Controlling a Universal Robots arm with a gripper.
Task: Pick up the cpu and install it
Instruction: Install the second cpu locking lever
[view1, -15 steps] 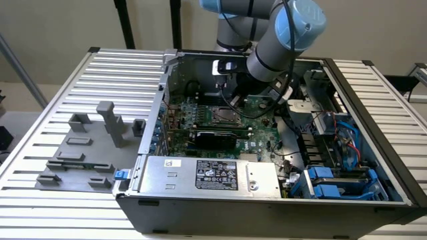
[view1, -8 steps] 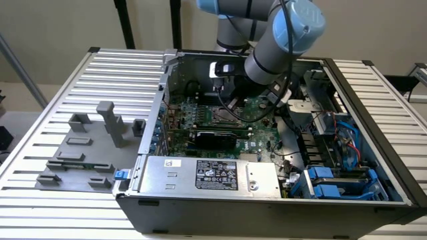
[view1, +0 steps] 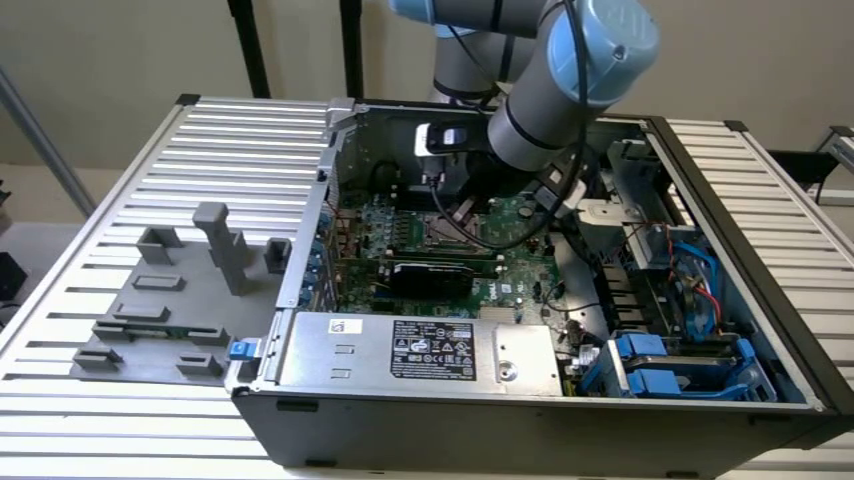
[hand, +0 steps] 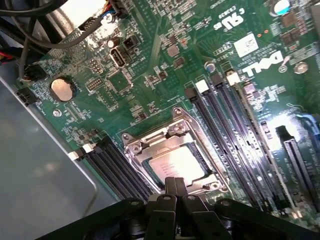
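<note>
Over the green motherboard (hand: 150, 75), our black gripper (hand: 175, 186) hangs pinched together, empty; the pale silver square cpu (hand: 176, 162) already sits in its metal-framed socket (hand: 150, 142).

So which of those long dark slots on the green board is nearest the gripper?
The black memory slot directly beside the silver socket frame, innermost of its bank; the gripper hovers shut over the cpu.

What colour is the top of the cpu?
Pale silver-beige, seen best in the wrist view: the cpu sits in its socket.
</note>
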